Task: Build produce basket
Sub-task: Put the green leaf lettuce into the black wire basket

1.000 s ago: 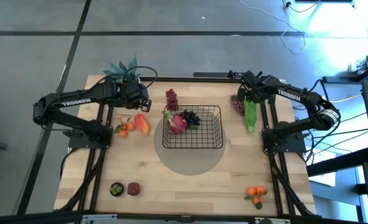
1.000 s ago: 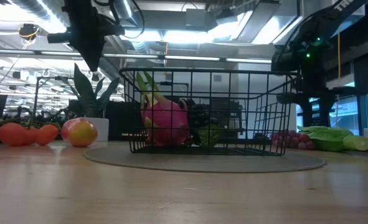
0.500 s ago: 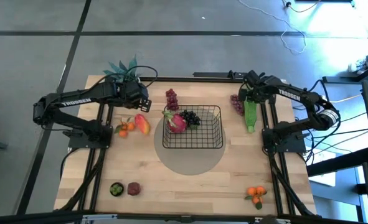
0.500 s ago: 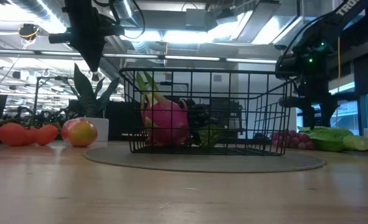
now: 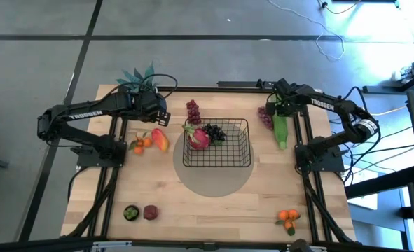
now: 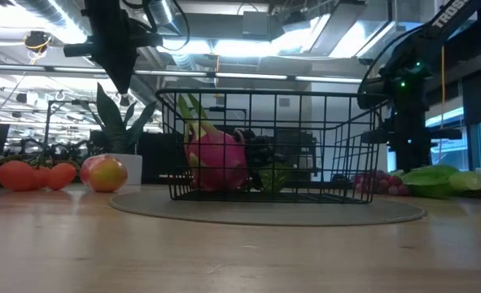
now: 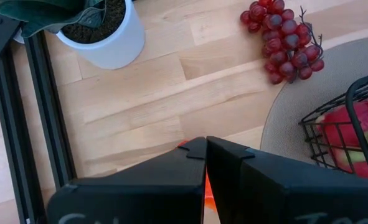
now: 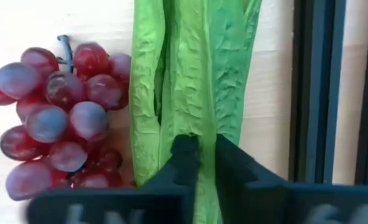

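The right gripper (image 8: pixel 199 155) has just come down at the table's far right corner and pinched its fingers together on the long green pods (image 5: pixel 281 128), where a moment ago it hung partly open above them; the wrist view shows both dark fingers biting into the crinkled green skin, with a red grape bunch (image 8: pixel 59 106) lying just beside the pods, touching or nearly so. In the low view the pods' near end already looks tipped up slightly off the wood, so the grasp seems to have taken (though how firmly is hard to judge from here). That puts the task at the start of a carry: the basket (image 5: pixel 249 143) sits on the round grey mat (image 5: pixel 214 183) at the table's middle, already holding the pink dragon fruit (image 5: pixel 198 137) and a dark grape bunch (image 5: pixel 216 132), and the pods would be next in. The left gripper (image 7: pixel 205 149) waits with its fingers pressed together, empty, above the far left part of the table near the white potted plant (image 7: pixel 106 34), over the mango (image 5: pixel 159 139) and the small oranges (image 5: pixel 141 144).
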You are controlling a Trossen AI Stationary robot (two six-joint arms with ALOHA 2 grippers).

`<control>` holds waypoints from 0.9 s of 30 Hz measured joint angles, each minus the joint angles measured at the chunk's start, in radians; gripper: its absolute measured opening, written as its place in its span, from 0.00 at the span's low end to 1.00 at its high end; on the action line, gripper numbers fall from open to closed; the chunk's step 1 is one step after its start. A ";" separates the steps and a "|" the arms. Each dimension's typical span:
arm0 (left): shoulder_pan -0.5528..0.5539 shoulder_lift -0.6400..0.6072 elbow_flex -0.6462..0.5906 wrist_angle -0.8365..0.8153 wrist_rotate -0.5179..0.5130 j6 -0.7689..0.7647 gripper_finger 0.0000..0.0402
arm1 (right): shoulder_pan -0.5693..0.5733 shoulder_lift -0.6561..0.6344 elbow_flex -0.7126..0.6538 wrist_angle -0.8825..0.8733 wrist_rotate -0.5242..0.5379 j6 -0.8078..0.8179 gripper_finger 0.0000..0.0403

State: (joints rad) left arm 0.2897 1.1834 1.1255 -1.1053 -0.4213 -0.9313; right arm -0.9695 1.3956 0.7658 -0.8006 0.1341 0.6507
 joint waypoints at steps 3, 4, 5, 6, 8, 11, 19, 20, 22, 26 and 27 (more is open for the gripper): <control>0.000 0.000 0.000 0.000 0.000 0.000 0.00 | 0.000 0.000 0.001 0.004 0.000 -0.028 0.03; 0.000 0.000 0.000 0.000 0.000 0.000 0.00 | 0.000 -0.004 0.003 0.003 0.000 -0.034 0.03; 0.000 0.000 0.000 0.000 0.000 0.000 0.00 | 0.001 -0.009 0.006 0.002 0.000 -0.045 0.02; 0.000 0.000 0.000 0.000 0.000 0.000 0.00 | 0.003 -0.017 0.009 0.003 0.000 -0.054 0.01; 0.000 0.000 0.000 0.000 0.000 0.000 0.00 | 0.013 -0.036 0.021 0.001 0.011 -0.058 0.01; 0.000 0.000 0.000 0.000 0.000 0.000 0.00 | 0.034 -0.075 0.050 -0.026 0.027 -0.057 0.00; 0.000 0.000 0.000 0.000 0.000 0.001 0.00 | 0.104 -0.187 0.141 -0.157 0.121 -0.035 0.00; 0.000 0.000 0.000 0.000 0.000 0.002 0.00 | 0.115 -0.202 0.153 -0.167 0.132 -0.030 0.00; 0.000 0.000 0.000 0.000 0.000 0.009 0.00 | 0.136 -0.231 0.172 -0.181 0.152 -0.026 0.00; 0.000 0.000 0.000 0.000 0.000 0.051 0.00 | 0.185 -0.281 0.220 -0.182 0.183 -0.027 0.00; 0.000 0.000 0.000 0.000 0.000 0.052 0.00 | 0.199 -0.292 0.237 -0.181 0.188 -0.027 0.00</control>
State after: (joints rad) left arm 0.2897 1.1835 1.1255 -1.1057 -0.4213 -0.8793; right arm -0.7709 1.1040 1.0024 -0.9818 0.3224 0.6239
